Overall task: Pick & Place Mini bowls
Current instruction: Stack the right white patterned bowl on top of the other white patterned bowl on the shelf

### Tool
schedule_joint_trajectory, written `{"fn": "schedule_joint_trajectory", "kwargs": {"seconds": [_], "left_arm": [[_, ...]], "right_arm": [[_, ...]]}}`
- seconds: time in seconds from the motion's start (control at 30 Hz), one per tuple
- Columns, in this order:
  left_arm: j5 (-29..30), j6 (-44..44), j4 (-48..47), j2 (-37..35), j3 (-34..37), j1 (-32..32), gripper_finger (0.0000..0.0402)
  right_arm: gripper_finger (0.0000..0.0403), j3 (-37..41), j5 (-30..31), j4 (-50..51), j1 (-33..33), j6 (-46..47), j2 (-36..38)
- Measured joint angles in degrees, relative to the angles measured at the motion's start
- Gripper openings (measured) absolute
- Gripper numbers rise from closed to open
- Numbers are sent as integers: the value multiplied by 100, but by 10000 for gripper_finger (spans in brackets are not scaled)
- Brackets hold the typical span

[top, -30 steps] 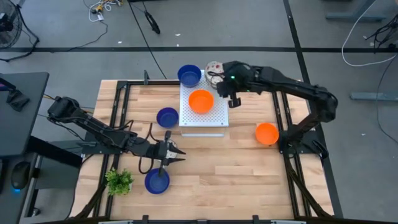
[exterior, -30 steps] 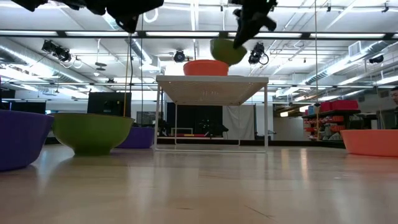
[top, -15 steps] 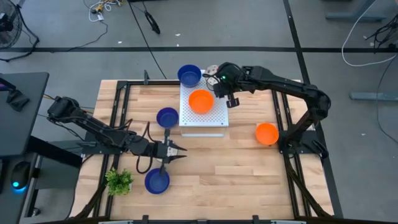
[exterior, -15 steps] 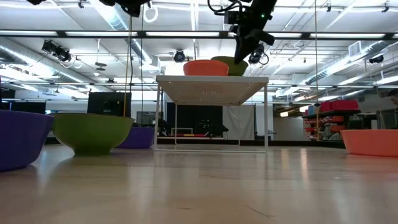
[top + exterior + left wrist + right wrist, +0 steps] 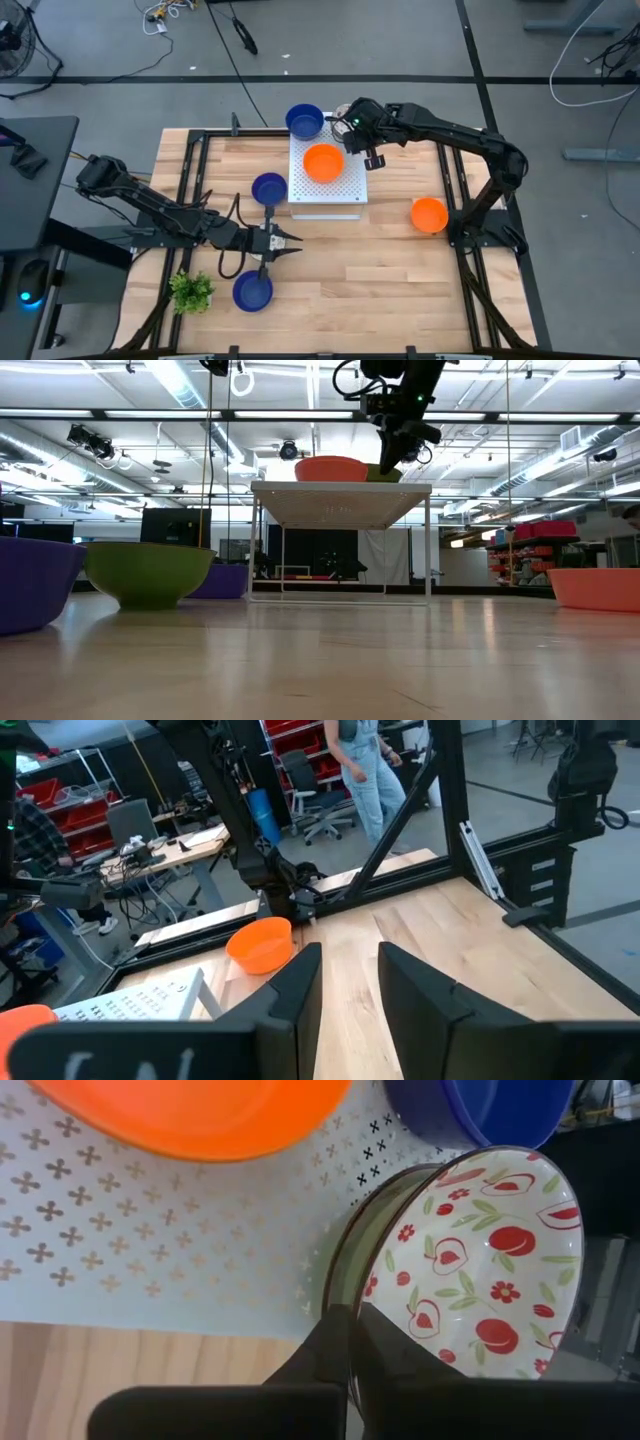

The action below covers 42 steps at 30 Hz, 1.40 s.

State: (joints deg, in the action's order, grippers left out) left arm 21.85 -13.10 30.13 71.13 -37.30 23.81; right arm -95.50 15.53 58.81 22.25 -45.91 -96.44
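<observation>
At the far corner of the white board [image 5: 327,176], the right gripper [image 5: 350,122] pinches the rim of a patterned bowl [image 5: 470,1260]. Its two dark fingers [image 5: 340,1345] squeeze the thin rim between them. This bowl is white inside with red fruit, red flowers and green leaves, and green outside. It sits right at the board's edge, and part of it hangs past the side. From above, the arm hides most of it.

An orange bowl [image 5: 323,162] rests on the board just beside it. A blue bowl [image 5: 304,121] sits on the board at its other far corner. The board is full of little cross-shaped holes and stands on thin legs.

The left gripper [image 5: 285,243] waits well above the table with its fingers a little apart, holding nothing. A second blue bowl [image 5: 269,188] is near it by the board, and a third blue bowl [image 5: 252,292] sits near the front edge beside a small green plant [image 5: 191,292]. Another orange bowl [image 5: 429,214] sits alone on the right side. Much bare wood lies open at the front of the table.

A person [image 5: 372,780] stands far behind the table.
</observation>
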Motion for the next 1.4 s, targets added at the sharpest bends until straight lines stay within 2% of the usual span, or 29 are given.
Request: {"fn": "schedule_joint_trajectory", "kwargs": {"seconds": [0.23,0.5,0.83,1.4], "left_arm": [[0,4,0,0,0,17,106],[0,13,0,0,0,17,106],[-2,15,2,0,0,15,106],[-2,46,2,0,0,15,106]], "right_arm": [[7,0,0,-111,67,22,0],[34,0,-17,-141,210,195,0],[43,0,-20,-228,246,234,0],[150,0,31,-241,141,234,22]]}}
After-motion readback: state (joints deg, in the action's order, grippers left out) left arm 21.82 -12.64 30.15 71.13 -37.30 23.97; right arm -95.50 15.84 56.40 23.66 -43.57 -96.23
